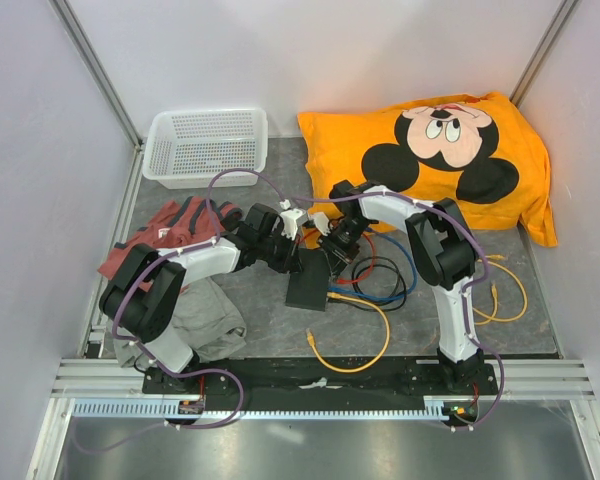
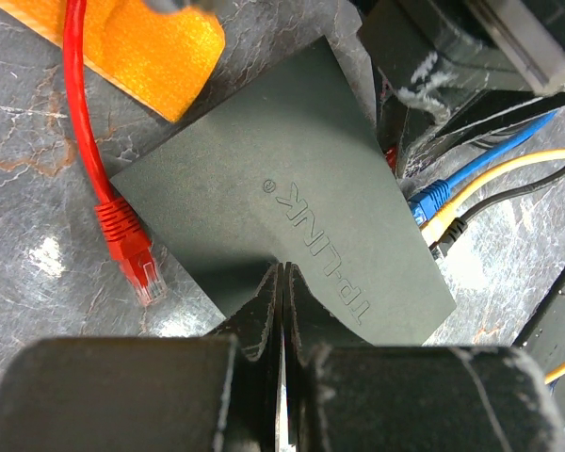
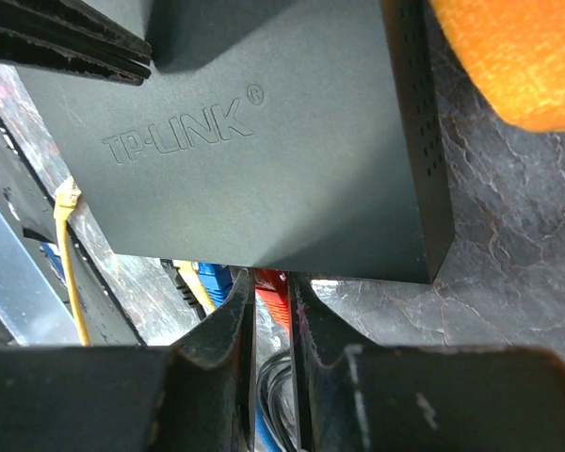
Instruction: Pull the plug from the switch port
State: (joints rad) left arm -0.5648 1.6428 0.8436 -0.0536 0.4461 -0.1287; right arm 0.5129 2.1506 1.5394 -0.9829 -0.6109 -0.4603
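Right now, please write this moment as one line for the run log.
left gripper: shut, tips on switch | right gripper: shut on red plug | red plug: at switch port

Left arm (image 1: 195, 258) folds up from its base with the elbow well out to the side of the switch (image 1: 308, 288), and the white forearm runs in toward the switch's far corner. The left gripper (image 2: 281, 282) has its jaws pressed flat together with nothing between them. The tips are at the edge of the switch's top, can't tell if they're actually touching. Right arm (image 1: 450, 290) stands up on the other side of the switch, elbow high, forearm reaching past the switch's far end, wrist bent back down toward it. The right gripper (image 3: 271, 306) is at the switch's port side, jaws nearly together and pinching the plug (image 3: 271, 287).
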